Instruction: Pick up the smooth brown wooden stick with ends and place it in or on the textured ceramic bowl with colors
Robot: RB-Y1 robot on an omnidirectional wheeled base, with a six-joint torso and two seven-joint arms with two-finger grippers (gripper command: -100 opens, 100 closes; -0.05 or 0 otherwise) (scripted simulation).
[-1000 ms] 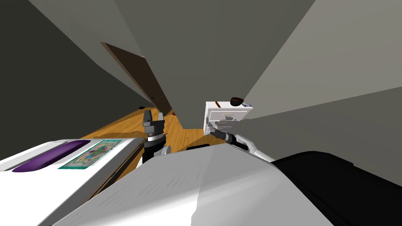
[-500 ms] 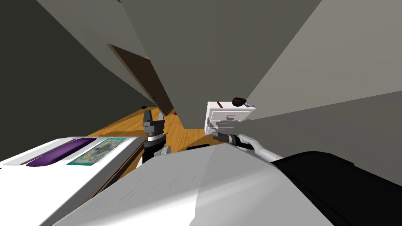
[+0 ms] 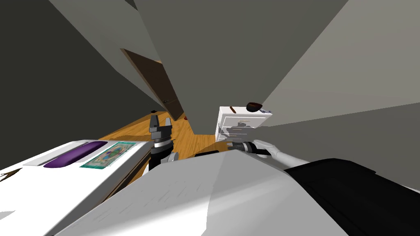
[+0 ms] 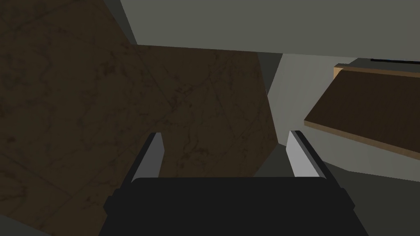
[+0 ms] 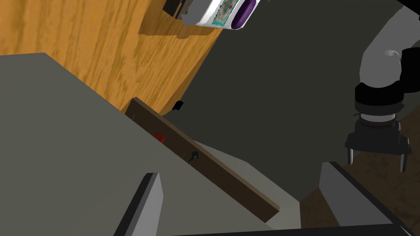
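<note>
Both grippers stand released and empty: the left gripper [image 3: 160, 119] over the floor, the right gripper [image 5: 240, 170] held towards the dresser [image 3: 242, 112]. The stick [image 3: 232, 109] lies on the dresser top, left of the dark bowl [image 3: 254, 107] and apart from it. Risk, as I judge it: a low reach strikes the dresser front, or a glancing touch rolls the stick off. Bowl contents: too small to tell.

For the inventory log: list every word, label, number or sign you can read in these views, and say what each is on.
No readable text in any view.
Teal panel on the white surface: ornamental pattern only, no letters.
White drawer unit: plain fronts, no labels.
Brown stick and dark bowl on top of it: too small to show any marking.
</note>
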